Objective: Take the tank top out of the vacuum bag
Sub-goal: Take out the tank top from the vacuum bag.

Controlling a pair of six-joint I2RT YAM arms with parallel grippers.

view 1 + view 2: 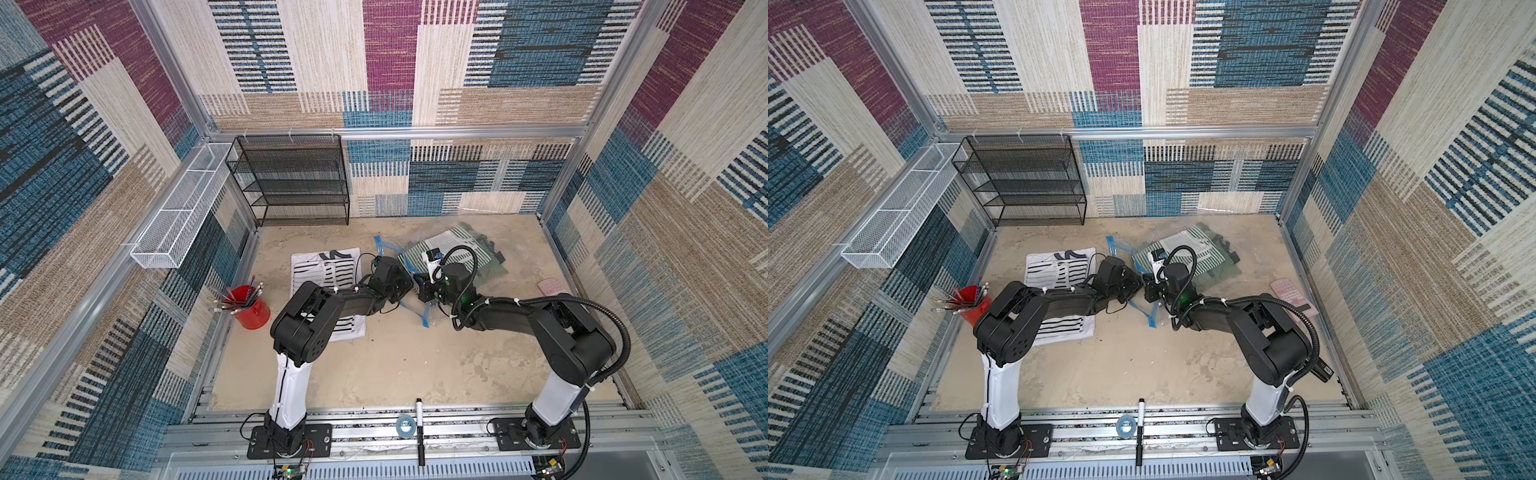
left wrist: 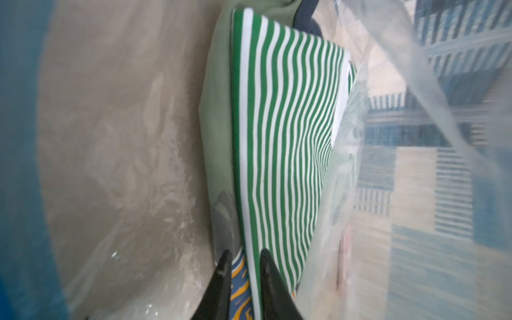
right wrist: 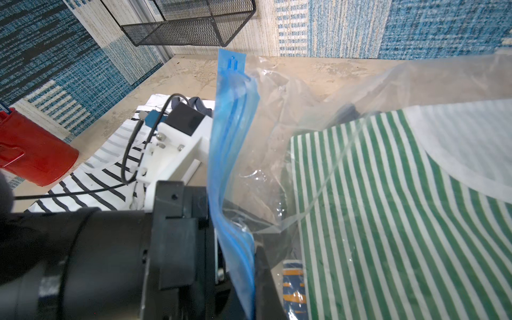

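On beige tabletop (image 1: pixel 395 365), left hand (image 2: pixel 245 250), narrowly apart inside vacuum bag (image 3: pixel 277 138), straddles tank top (image 2: pixel 282 124); right hand (image 1: pixel 423 286) clamps bag's edge.

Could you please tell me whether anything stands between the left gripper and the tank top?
Nothing visible does: the left gripper is inside the vacuum bag, its fingers flanking an edge of the green-striped tank top.

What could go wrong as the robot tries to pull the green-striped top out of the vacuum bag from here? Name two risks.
1. The left gripper has its fingers either side of the green-striped top's edge, with a blue-and-orange cloth also between them, so a pull may bring out both.
2. The right gripper is shut only on the vacuum bag's blue zip strip; a slip could collapse the mouth around the left arm.
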